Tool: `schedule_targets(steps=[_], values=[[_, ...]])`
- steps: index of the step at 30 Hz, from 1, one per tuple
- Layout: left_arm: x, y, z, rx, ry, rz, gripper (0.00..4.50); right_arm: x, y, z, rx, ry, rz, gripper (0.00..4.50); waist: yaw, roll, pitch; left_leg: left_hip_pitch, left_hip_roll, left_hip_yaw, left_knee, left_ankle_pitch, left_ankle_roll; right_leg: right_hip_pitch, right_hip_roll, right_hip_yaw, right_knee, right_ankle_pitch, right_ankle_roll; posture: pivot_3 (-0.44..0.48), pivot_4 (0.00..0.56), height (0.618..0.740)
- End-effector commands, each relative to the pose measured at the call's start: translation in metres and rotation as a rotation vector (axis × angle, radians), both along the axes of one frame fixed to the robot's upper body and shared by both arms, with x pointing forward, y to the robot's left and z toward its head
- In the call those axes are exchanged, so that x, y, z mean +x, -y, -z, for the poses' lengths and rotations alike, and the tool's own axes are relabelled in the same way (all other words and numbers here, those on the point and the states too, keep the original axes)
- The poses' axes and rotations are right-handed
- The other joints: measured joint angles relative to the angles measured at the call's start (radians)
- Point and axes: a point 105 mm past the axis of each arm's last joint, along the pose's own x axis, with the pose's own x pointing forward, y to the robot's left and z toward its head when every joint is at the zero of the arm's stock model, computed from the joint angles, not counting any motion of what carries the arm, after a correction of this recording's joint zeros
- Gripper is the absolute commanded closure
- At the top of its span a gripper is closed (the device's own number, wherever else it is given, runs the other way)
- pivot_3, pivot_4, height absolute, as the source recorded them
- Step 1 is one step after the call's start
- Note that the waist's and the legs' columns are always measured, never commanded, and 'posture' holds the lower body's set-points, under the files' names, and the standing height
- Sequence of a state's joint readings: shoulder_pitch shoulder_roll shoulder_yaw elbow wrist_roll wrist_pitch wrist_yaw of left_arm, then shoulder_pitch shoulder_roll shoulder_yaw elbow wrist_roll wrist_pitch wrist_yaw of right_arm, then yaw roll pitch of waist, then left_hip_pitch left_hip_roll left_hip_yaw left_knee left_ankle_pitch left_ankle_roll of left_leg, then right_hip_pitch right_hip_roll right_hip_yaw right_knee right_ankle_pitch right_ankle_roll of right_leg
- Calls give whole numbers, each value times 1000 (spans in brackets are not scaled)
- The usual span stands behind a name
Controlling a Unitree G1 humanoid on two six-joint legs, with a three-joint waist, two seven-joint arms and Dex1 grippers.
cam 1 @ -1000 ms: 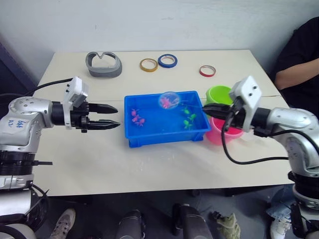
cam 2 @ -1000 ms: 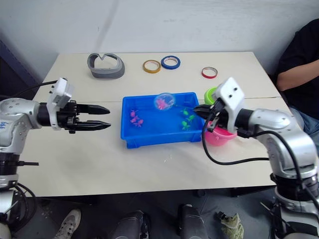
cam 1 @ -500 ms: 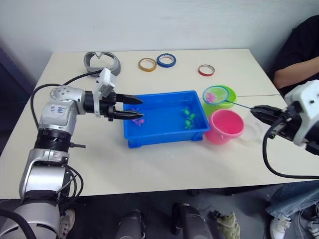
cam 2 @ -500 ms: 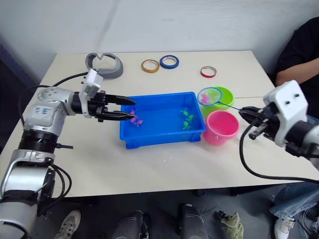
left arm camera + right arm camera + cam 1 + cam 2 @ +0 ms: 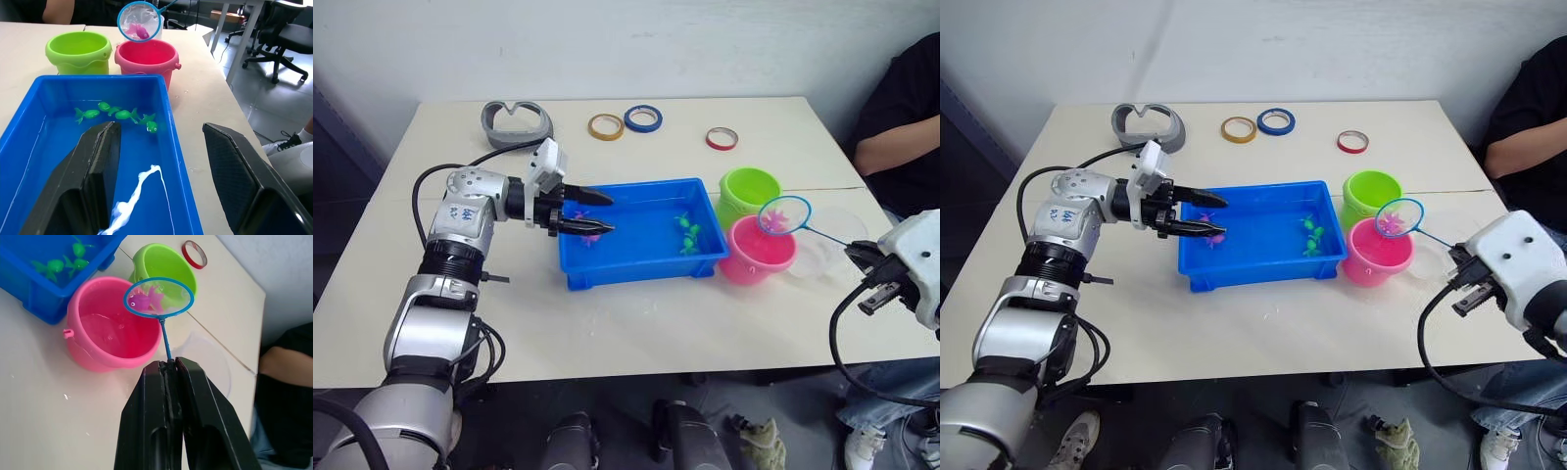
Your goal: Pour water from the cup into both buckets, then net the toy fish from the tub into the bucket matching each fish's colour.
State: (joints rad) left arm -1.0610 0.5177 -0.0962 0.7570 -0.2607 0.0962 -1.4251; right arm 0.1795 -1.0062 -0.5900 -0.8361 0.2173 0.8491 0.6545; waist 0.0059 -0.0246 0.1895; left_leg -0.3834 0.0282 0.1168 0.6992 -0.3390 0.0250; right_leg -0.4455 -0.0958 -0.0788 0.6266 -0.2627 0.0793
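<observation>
Right end effector (image 5: 168, 364) grips a blue-rimmed round net (image 5: 158, 296) holding a pink fish (image 5: 142, 301) above the pink round plastic bucket (image 5: 112, 333); left end effector (image 5: 602, 212) gapes over the blue rectangular plastic tub (image 5: 641, 269)

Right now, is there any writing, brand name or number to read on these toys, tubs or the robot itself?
Blue marks on the robot's silver left upper arm: too small and blurred to read.
Lime green plastic bucket, pink plastic bucket, bright blue rectangular tub: no text visible.

Pink fish (image 5: 140, 300) in blue-rimmed net (image 5: 158, 296)
</observation>
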Motion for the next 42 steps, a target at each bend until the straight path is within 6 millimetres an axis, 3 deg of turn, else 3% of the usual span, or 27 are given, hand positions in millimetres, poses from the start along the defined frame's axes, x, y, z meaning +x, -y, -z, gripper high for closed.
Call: schedule_targets(steps=[1, 18, 42], values=[[0, 1, -13, -2, 48, 18, 1530, -3, -12, -7, -152, 59, -48, 4500, 0, 0, 0, 0, 0, 0, 0, 0, 0, 0, 0, 0, 0, 0, 0, 0, 150, 713], [1, 3, -12, 1, 46, 26, 1530, -2, -13, 3, -755, 115, -163, 4500, 9, 0, 0, -1, -1, 0, 1, 1, 1, 0, 1, 0, 0, 1, 1, 0, 150, 713], [0, 0, -11, 6, 85, 20, 1530, -7, -13, 20, -1070, 195, -223, 4500, 15, 0, 0, -1, -1, 0, 3, 1, 0, 0, 2, 0, 1, 1, 2, 0, 150, 713]])
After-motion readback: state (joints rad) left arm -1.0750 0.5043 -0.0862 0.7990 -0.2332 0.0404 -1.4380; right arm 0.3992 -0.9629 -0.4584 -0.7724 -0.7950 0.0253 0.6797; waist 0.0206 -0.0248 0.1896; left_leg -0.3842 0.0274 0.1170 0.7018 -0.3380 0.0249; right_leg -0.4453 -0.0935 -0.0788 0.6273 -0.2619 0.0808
